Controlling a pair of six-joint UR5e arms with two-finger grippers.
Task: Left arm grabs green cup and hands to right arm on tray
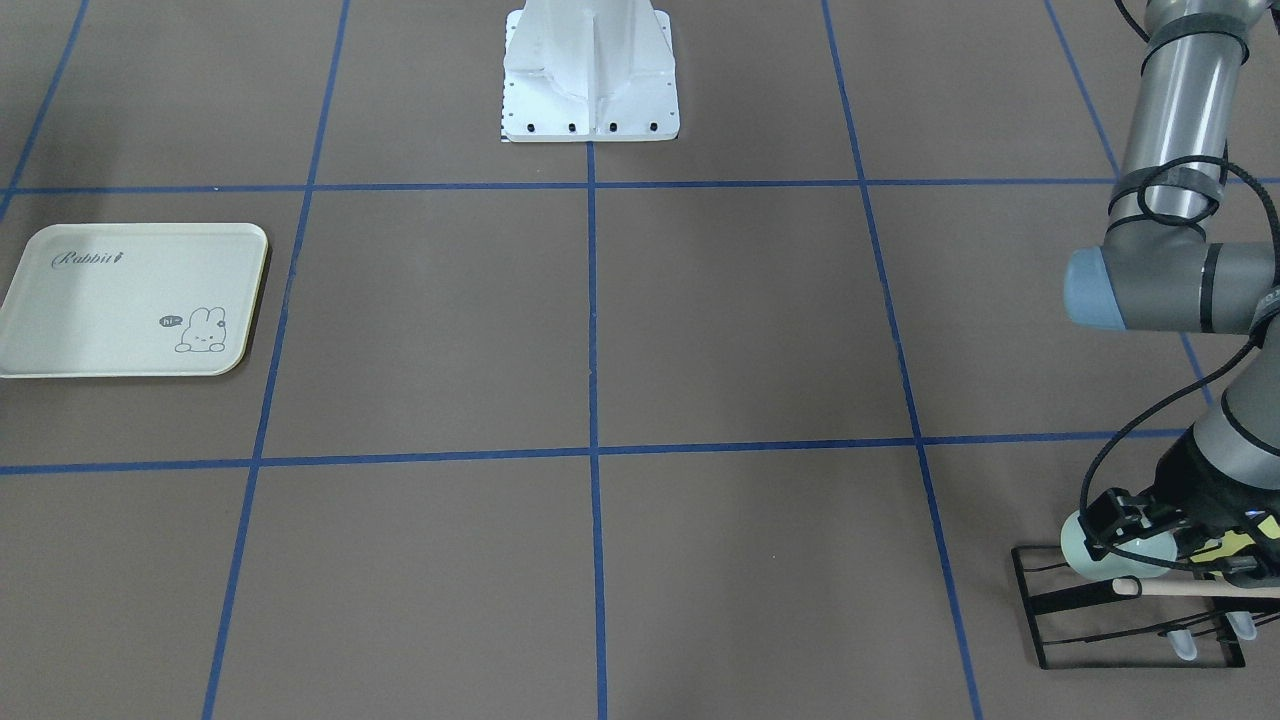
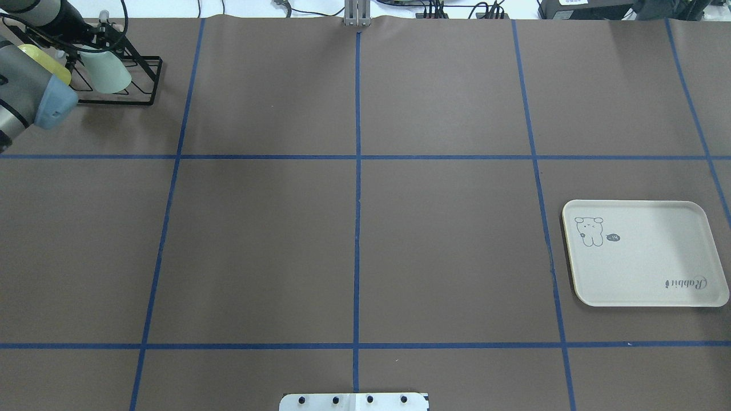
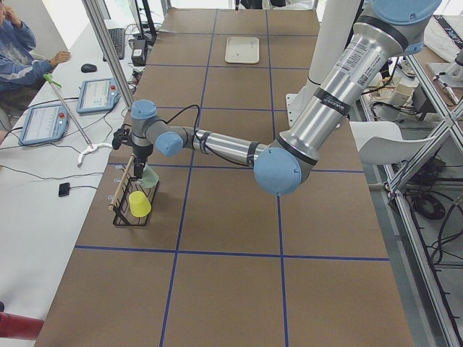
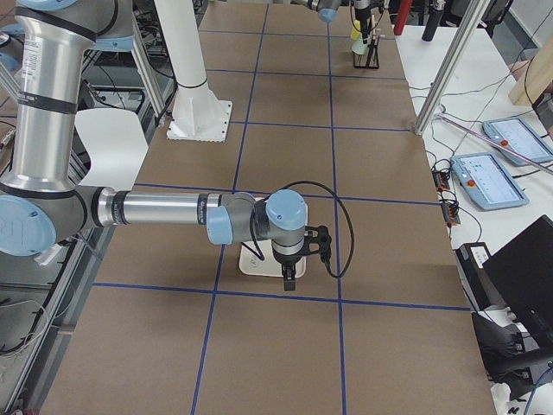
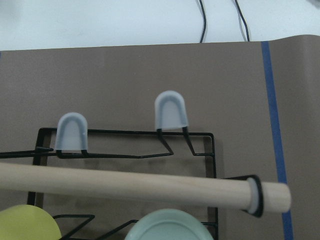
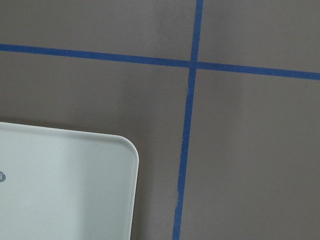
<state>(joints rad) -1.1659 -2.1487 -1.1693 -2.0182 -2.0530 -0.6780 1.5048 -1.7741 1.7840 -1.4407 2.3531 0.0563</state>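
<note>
Reaching for the green cup (image 1: pixel 1080 540) on the far-left rack (image 1: pixel 1065 601), you are risking snagging the wooden rod (image 5: pixel 150 185); left gripper (image 1: pixel 1115 530) clench: cannot tell.

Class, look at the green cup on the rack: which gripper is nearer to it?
Left. The left gripper is right at the green cup on the black wire rack. The right gripper hangs at the table's opposite end, above the tray.

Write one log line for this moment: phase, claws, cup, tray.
phase: pick | left claw: at green cup on black rack, grip unclear | right claw: over tray corner, state unclear | tray: no cup
</note>
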